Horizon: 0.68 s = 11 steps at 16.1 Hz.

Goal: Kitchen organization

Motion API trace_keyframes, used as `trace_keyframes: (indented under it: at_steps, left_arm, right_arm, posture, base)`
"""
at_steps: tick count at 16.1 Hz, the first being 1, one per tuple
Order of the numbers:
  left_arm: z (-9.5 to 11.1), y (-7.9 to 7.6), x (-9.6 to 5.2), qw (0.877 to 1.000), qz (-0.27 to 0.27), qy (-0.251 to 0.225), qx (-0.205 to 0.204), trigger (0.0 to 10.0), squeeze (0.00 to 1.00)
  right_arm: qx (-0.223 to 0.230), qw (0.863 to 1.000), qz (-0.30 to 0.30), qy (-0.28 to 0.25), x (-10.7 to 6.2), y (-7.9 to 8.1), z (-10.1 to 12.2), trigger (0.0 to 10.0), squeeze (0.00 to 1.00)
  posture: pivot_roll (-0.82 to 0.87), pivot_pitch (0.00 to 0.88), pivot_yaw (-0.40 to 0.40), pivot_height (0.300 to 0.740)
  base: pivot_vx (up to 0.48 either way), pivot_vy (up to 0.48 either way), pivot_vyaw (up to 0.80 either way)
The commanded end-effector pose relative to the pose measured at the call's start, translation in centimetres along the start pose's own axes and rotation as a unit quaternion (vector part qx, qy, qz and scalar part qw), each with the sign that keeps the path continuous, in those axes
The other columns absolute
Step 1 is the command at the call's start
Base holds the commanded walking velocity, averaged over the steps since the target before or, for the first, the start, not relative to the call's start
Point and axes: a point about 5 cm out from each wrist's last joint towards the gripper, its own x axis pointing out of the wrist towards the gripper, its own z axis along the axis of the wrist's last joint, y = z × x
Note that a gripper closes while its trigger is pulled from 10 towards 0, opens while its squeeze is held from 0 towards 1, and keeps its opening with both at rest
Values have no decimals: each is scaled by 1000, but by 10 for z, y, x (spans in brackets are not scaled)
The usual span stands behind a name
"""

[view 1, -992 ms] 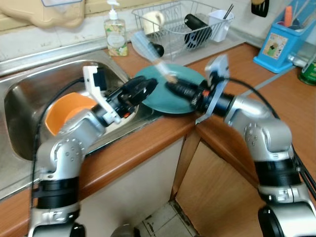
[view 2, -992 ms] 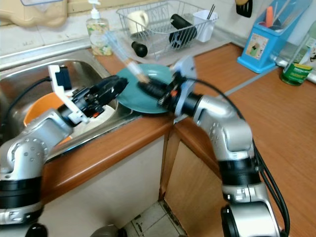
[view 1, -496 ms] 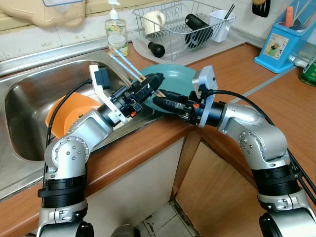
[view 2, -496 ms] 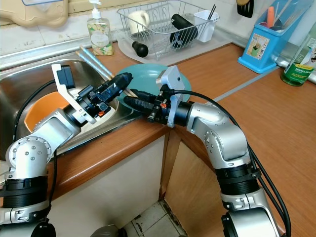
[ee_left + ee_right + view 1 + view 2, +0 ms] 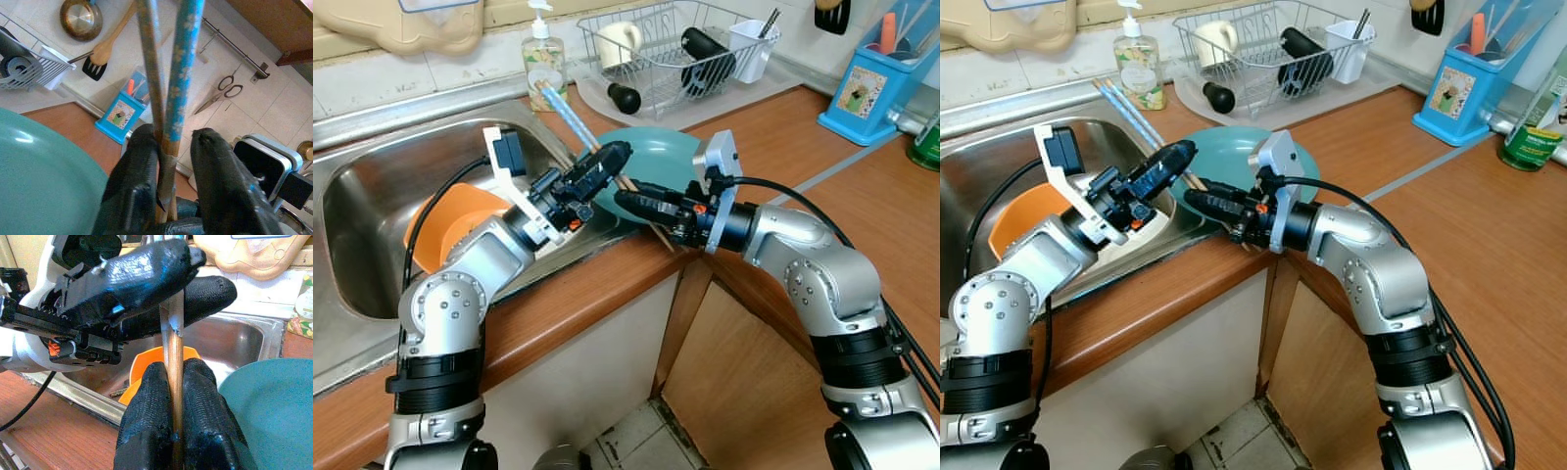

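Note:
A pair of chopsticks (image 5: 564, 110) with blue patterned shafts and bare wooden ends slants up over the sink's edge toward the soap bottle. My left gripper (image 5: 613, 157) is open around the chopsticks (image 5: 180, 73) partway along, its fingers (image 5: 139, 152) on either side. My right gripper (image 5: 625, 200) comes from the opposite side and is shut on the wooden end of the chopsticks (image 5: 172, 345), just below the left one. Both meet above the near rim of a teal plate (image 5: 674, 157) lying on the counter beside the sink.
An orange bowl (image 5: 448, 217) lies in the steel sink (image 5: 367, 181). Behind stand a soap bottle (image 5: 543, 67) and a wire dish rack (image 5: 677, 51) with a cup and utensils. A blue utensil holder (image 5: 869, 86) stands at the far right. The wooden counter (image 5: 842, 186) stretches right.
A second ago my right gripper held the chopsticks over the plate. It brought them toward the sink, my left gripper now has its open fingers around them, and their blue ends have shifted left.

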Motion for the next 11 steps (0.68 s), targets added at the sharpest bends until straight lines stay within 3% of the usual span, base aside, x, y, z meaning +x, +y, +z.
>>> trace_keyframes:
  at_steps: [1,8,9,10,11]
  left_arm:
    - [3,-6,2,1000,-16,-2,6,0,0]
    - [3,-1,1,1000,1,-2,18,0,0]
    - [4,0,2,1000,4,-3,19,0,0]
    - [5,1,2,1000,8,-7,20,0,0]
    - [6,1,2,1000,12,-11,22,0,0]
  right_arm:
    - [-12,1000,-5,-4,1,-1,8,0,0]
    - [-17,1000,-9,-7,2,-2,10,0,0]
    - [-21,1000,-11,-5,2,-2,10,3216,0]
    - [-29,999,-15,-4,2,-3,11,10000,0]
    - [-34,999,-18,-3,3,-3,11,10000,0]
  posture:
    - [-5,0,54,740]
    - [-6,0,54,740]
    - [-6,0,54,740]
    - [-7,0,53,740]
    - [-7,0,53,740]
  base:
    - [0,0,0]
    - [0,0,0]
    - [0,0,0]
    - [0,0,0]
    - [0,0,0]
